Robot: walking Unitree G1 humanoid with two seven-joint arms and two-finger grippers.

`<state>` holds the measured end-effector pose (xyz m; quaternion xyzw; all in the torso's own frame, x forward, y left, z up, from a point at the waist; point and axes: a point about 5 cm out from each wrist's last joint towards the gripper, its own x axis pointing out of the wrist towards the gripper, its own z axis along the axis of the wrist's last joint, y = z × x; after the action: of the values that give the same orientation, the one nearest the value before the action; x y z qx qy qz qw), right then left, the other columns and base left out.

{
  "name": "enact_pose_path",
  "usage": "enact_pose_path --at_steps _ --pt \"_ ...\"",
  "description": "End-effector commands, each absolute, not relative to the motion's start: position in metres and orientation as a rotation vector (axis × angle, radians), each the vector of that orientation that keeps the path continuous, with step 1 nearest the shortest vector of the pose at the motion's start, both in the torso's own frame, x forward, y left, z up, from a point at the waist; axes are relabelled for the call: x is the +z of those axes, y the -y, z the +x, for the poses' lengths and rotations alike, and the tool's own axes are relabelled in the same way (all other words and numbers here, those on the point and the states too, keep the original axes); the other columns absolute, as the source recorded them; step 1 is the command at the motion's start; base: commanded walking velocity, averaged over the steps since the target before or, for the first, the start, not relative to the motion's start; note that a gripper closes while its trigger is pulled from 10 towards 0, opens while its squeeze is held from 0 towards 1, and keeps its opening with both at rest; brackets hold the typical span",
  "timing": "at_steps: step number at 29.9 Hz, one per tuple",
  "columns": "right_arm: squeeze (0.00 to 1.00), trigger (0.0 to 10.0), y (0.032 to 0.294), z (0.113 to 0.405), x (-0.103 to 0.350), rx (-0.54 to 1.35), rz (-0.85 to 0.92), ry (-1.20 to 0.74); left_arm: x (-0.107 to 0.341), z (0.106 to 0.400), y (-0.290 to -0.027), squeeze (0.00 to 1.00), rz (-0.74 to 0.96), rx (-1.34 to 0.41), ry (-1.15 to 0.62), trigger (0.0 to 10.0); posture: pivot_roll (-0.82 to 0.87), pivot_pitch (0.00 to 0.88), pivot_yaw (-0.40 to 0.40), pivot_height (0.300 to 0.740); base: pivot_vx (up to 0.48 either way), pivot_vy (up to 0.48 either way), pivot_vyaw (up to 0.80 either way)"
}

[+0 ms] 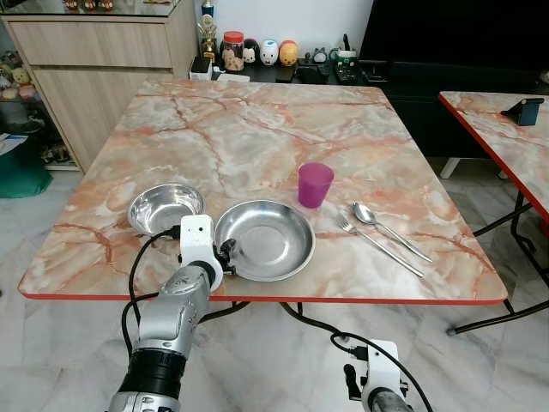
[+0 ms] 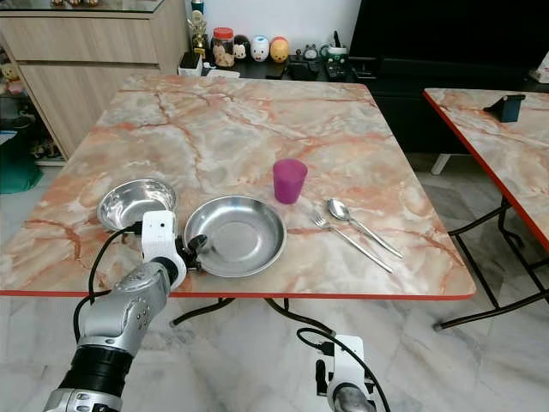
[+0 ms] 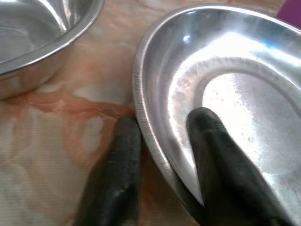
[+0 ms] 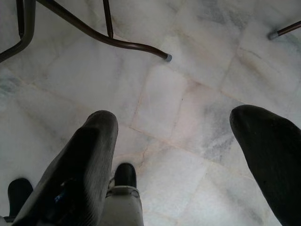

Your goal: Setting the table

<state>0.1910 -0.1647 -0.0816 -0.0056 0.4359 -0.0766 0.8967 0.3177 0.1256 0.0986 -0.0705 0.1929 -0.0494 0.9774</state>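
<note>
Landmark: the steel plate [image 1: 266, 239], a wide shallow dish lying flat near the front edge of the marble-patterned surface [image 1: 257, 129].
Left hand: the left hand [image 3: 162, 155] is at the plate's left rim, pinching it; one finger [image 3: 221, 160] lies inside the dish, the other rests on the surface just outside the rim.
Left arm: silver, reaching up from below the front edge to the plate's left side.
Steel bowl: the steel bowl [image 1: 165, 208] stands upright just left of the plate, close to its rim but apart from it.
Purple cup: the purple cup [image 1: 315, 184] stands upright just behind the plate's right side.
Fork: the fork [image 1: 377, 244] lies flat to the right of the plate, tines toward the cup, handle angled to the front right.
Spoon: the spoon [image 1: 386, 227] lies just right of the fork, running nearly parallel with it, bowl end farther from the front edge.
Right hand: the right hand [image 4: 183, 155] hangs idle below the surface's front edge, right of the plate, fingers spread wide over the pale tiled floor [image 4: 188, 84].
Second table: another marble-patterned table [image 1: 506, 137] stands well to the right of the plate.
</note>
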Motion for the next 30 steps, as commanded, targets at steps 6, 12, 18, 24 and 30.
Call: enact_pose_path --at_steps 6,12,18,24,30 --pt "0.00 10.0 0.166 0.194 -0.080 -0.152 -0.020 -0.902 0.100 0.319 -0.124 0.00 -0.134 -0.117 -0.409 0.0 0.01 0.000 -0.074 0.740 0.000 0.000 0.00" --pt "0.00 10.0 0.166 0.194 -0.080 -0.151 -0.023 -0.904 0.099 0.319 -0.125 0.00 -0.127 -0.120 -0.420 0.0 0.01 0.000 -0.075 0.740 0.000 0.000 0.00" --pt "0.00 10.0 0.166 0.194 -0.080 -0.149 -0.024 -0.905 0.100 0.319 -0.126 0.00 -0.122 -0.124 -0.421 0.0 0.01 0.000 -0.076 0.740 0.000 0.000 0.00" --pt "0.00 10.0 0.166 0.194 -0.080 -0.147 -0.026 -0.906 0.101 0.318 -0.124 0.00 -0.131 -0.142 -0.410 0.0 0.01 0.000 -0.076 0.740 0.000 0.000 0.00" --pt "0.00 10.0 0.166 0.193 -0.081 -0.150 -0.025 -0.907 0.114 0.314 -0.117 0.00 -0.283 -0.220 -0.301 10.0 0.01 0.000 -0.074 0.740 0.000 0.000 0.00"
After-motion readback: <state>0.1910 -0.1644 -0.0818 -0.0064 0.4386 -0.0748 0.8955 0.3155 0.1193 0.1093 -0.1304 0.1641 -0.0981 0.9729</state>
